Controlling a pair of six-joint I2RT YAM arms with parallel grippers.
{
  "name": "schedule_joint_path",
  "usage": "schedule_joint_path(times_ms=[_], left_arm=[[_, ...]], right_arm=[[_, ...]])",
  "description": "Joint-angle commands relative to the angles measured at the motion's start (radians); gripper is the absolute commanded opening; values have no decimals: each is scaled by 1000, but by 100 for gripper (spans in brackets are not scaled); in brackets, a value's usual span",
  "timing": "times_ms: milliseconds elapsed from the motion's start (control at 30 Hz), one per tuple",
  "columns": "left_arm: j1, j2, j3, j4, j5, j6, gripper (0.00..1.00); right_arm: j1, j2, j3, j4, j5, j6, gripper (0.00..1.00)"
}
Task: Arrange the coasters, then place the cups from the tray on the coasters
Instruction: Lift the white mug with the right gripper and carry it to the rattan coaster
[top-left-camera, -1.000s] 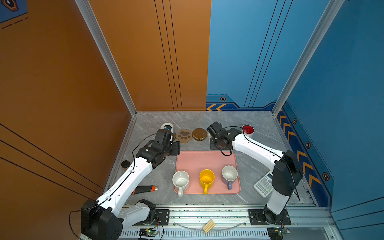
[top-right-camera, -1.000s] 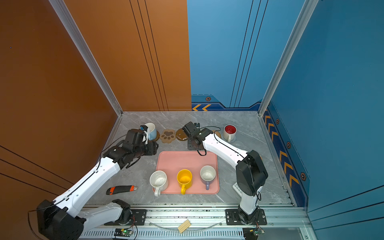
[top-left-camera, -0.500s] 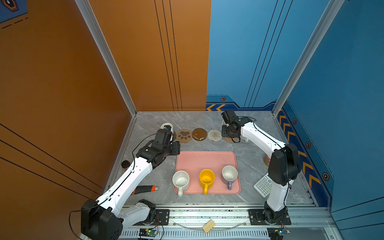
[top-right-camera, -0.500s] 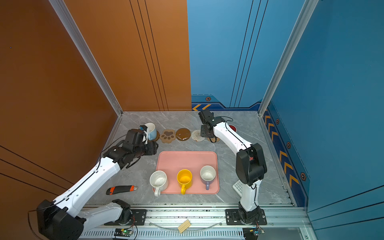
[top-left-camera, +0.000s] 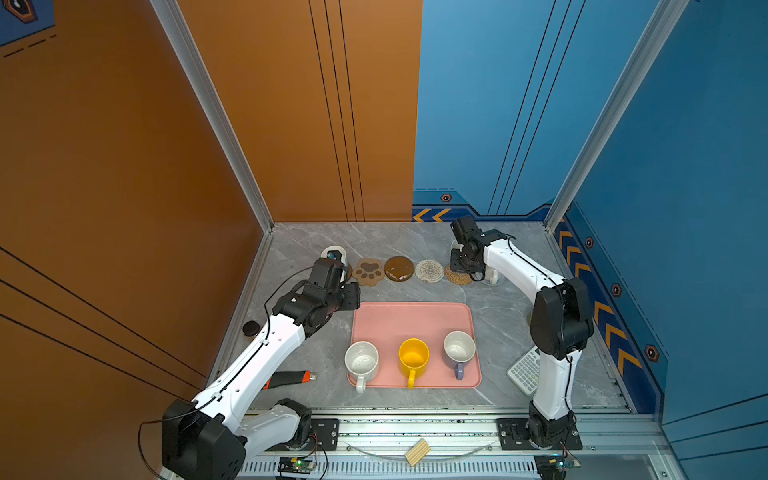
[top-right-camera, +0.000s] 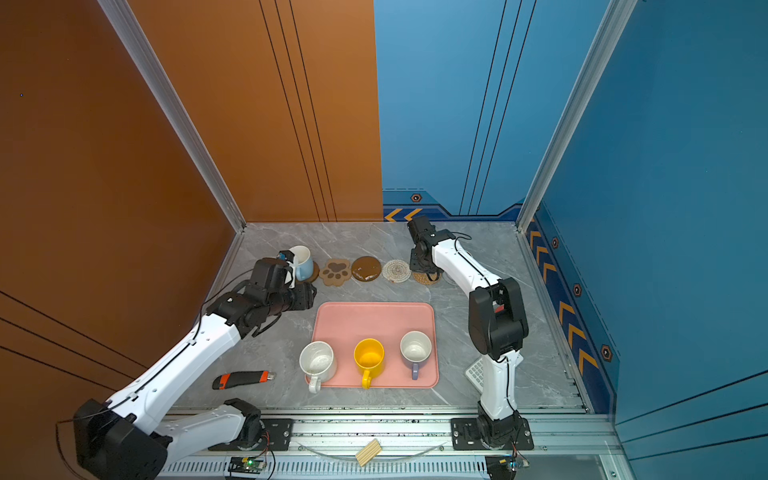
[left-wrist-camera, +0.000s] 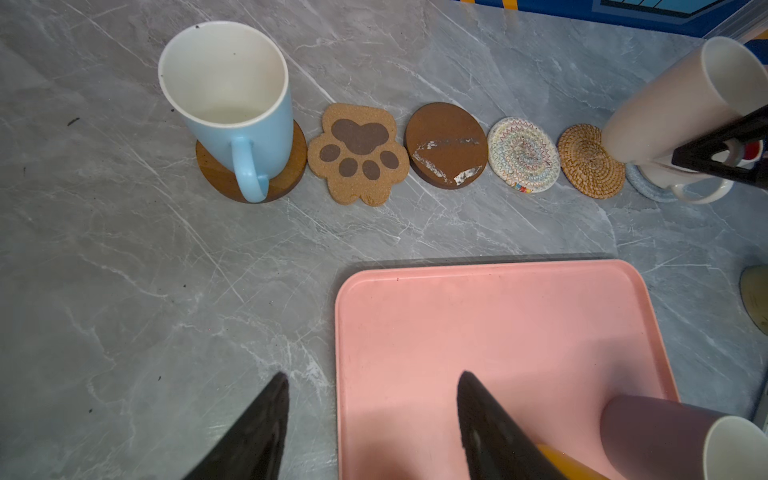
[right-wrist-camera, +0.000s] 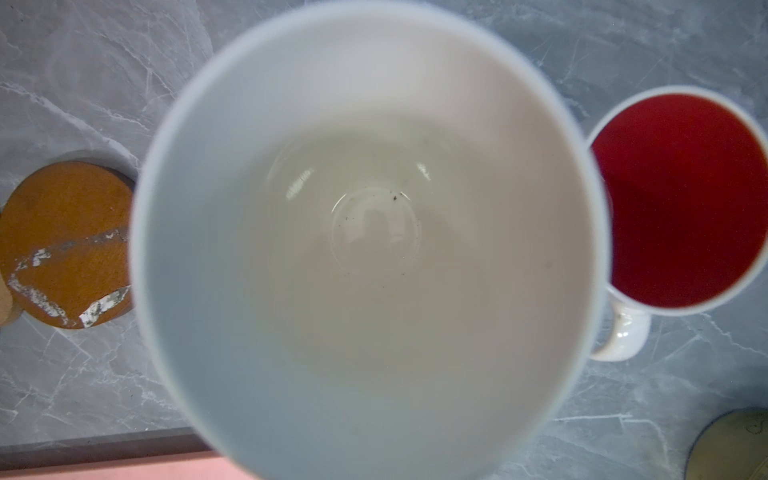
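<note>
Grey marble tabletop (top-left-camera: 498, 316), orange wall (top-left-camera: 291, 104), blue wall (top-left-camera: 478, 104), left pincer (left-wrist-camera: 372, 374) parted, right pincer (top-left-camera: 468, 264) gripping white cup (right-wrist-camera: 365, 232)

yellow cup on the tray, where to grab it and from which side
Probably the rim wall, from straight above: the yellow cup stands upright, mouth open, so one jaw can go inside and one outside. Take the far rim, since its handle points at the tray's near edge.

White link shells and black joint housings noted on left arm (top-left-camera: 266, 353) and right arm (top-left-camera: 519, 266). Thin black cables (top-left-camera: 268, 320) are routed along links. Black base plates (top-left-camera: 324, 428) bolted at 6 o'clock. Black tapered fingers (left-wrist-camera: 257, 428) recorded on left claw (left-wrist-camera: 372, 374).
</note>
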Motion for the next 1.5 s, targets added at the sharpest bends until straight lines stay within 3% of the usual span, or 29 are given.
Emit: schedule_joint_path(times_ms=[0,1467], left_arm=[[-1,8,23,-5,-11,-15,66],[-3,12,20,-18,-9,-29,66]], right_arm=[[-6,20,30,14,-7,-22,0],[-36,72,3,50,-8,-14,0]])
